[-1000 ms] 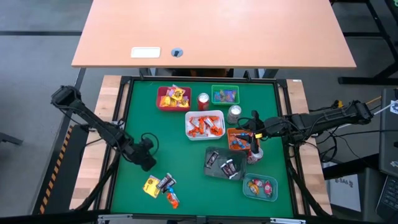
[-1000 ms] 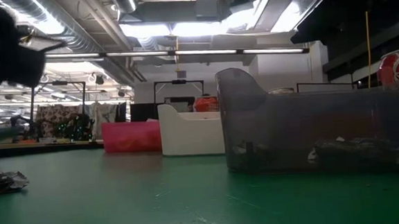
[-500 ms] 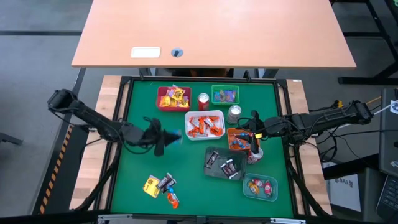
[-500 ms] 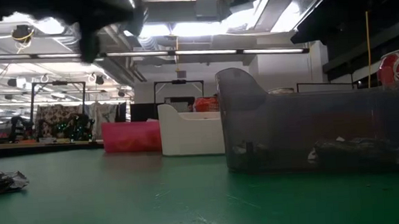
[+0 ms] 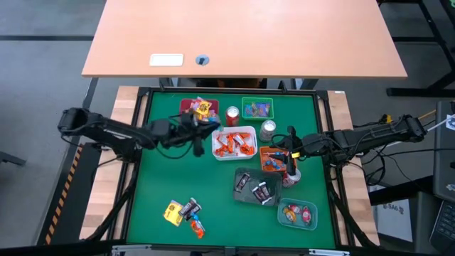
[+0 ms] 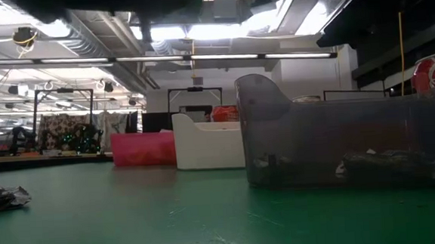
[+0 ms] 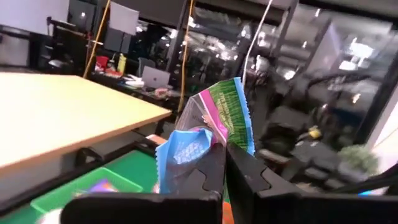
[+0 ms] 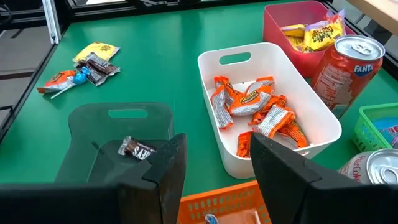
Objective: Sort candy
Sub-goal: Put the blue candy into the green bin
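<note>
Left gripper point(image 5: 198, 135) is clamped and raised mid-table; right gripper point(image 5: 291, 165) hovers with jaws apart.

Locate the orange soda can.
In the high view the orange soda can stands at the mat's far side, between the red tray and the green tray.

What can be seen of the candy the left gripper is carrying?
The candy is a small crinkled wrapper, blue on one side, pink and green with a serrated end on the other. It stands up between the shut fingers of the left gripper, pinched at its lower part and touching nothing else. In the high view the gripper is in the air near the red tray.
</note>
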You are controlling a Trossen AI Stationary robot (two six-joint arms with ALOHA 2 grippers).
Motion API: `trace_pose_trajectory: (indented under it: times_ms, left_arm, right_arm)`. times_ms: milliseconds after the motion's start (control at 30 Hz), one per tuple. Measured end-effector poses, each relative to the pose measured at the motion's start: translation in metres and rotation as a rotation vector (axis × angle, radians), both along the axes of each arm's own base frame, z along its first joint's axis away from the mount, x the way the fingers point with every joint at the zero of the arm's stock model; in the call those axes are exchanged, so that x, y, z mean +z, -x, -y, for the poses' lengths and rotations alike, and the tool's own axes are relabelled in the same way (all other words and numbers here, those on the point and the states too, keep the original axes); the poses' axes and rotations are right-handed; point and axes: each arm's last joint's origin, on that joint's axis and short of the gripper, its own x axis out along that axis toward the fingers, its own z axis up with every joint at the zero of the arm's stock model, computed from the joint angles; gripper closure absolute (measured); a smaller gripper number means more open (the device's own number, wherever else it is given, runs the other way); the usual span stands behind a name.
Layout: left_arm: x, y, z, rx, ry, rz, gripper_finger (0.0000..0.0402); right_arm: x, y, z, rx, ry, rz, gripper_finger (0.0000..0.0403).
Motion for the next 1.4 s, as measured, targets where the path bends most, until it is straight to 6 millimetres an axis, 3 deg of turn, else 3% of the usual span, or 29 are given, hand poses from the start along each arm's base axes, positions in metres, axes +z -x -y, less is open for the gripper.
trace_pose_trajectory:
  times_ms: [433, 667, 1000, 1400]
  left_arm:
    - [-0.011, -0.113, -0.068, 0.108, -0.261, -0.178, 0.0401]
    - [-0.032, -0.153, -0.107, 0.176, -0.257, -0.215, 0.0401]
    - [-0.065, -0.172, -0.13, 0.205, -0.239, -0.288, 0.0396]
    - [-0.072, -0.168, -0.142, 0.24, -0.175, -0.326, 0.0299]
  right_arm:
    - [0.0, 0.0, 0.0, -0.001, 0.0, 0.001, 0.0224]
    - [0.0, 0.0, 0.0, -0.001, 0.001, 0.0, 0.0224]
    - [0.0, 0.0, 0.0, -0.001, 0.001, 0.0, 0.0224]
    - [0.0, 0.0, 0.0, -0.002, 0.001, 0.0, 0.0224]
